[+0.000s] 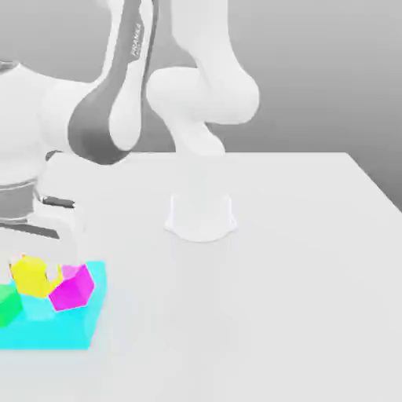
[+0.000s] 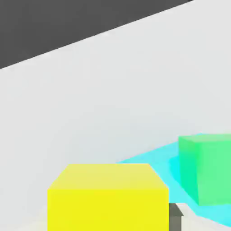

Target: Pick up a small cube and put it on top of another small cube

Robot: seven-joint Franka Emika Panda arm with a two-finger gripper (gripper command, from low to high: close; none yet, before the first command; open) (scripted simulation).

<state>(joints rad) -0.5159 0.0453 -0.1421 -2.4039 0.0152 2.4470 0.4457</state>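
Observation:
The small yellow cube (image 1: 31, 276) (image 2: 108, 198) sits between the fingers of my gripper (image 1: 39, 263) at the exterior view's lower left, just above a flat cyan block (image 1: 59, 328). A dark finger pad (image 2: 176, 217) presses against the cube's side, so the gripper is shut on it. The magenta cube (image 1: 73, 289) lies tilted on the cyan block, right beside the yellow one on the exterior view's right. The exterior view's left edge cuts off part of the gripper.
A green cube (image 1: 7, 306) (image 2: 205, 169) rests on the cyan block (image 2: 153, 160) at the exterior view's left edge. The arm's white base (image 1: 201, 217) stands mid-table. White tabletop (image 1: 275, 314) stretches toward the exterior view's right.

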